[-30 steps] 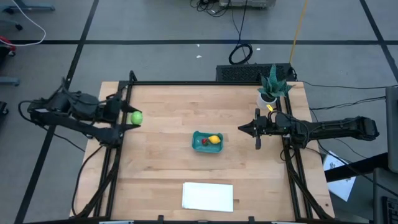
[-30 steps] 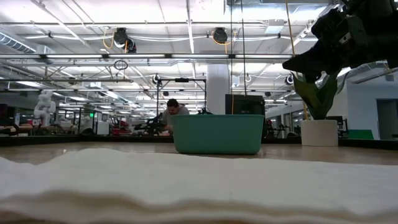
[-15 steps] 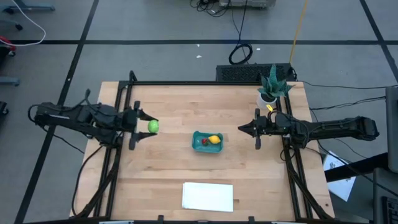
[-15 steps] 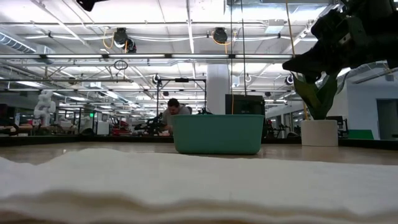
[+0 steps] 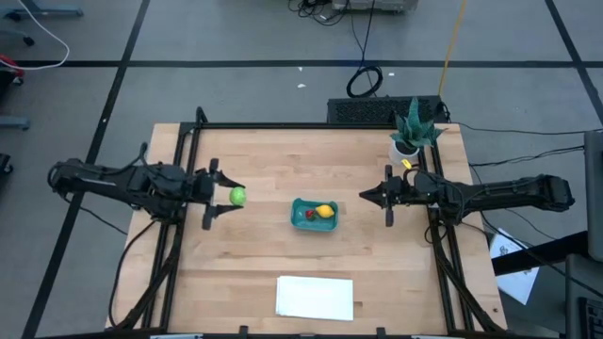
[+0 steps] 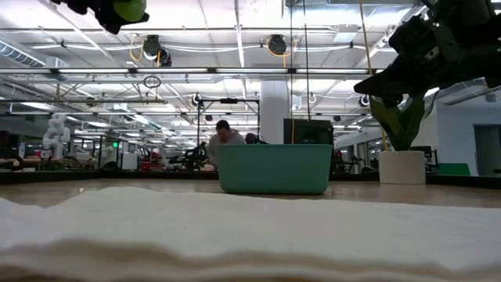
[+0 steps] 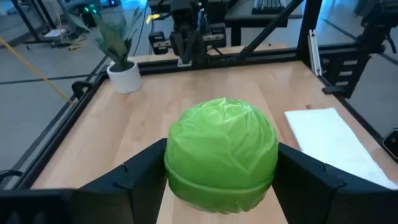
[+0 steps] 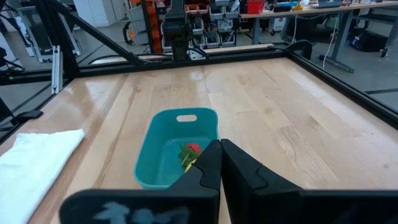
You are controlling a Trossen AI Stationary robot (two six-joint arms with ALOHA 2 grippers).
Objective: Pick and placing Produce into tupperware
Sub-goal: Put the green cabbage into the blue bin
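Green ball in left hand, above table

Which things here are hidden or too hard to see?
- Low view: the tupperware wall hides what lies inside.
- Right wrist view: the right gripper covers the yellow fruit.
- Left wrist view: the green ball blocks the tupperware.
- Low view: the left gripper is cut off by the top edge.

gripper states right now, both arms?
left gripper: closed on the green ball, carried above the table.
right gripper: shut, empty, beside the tub.
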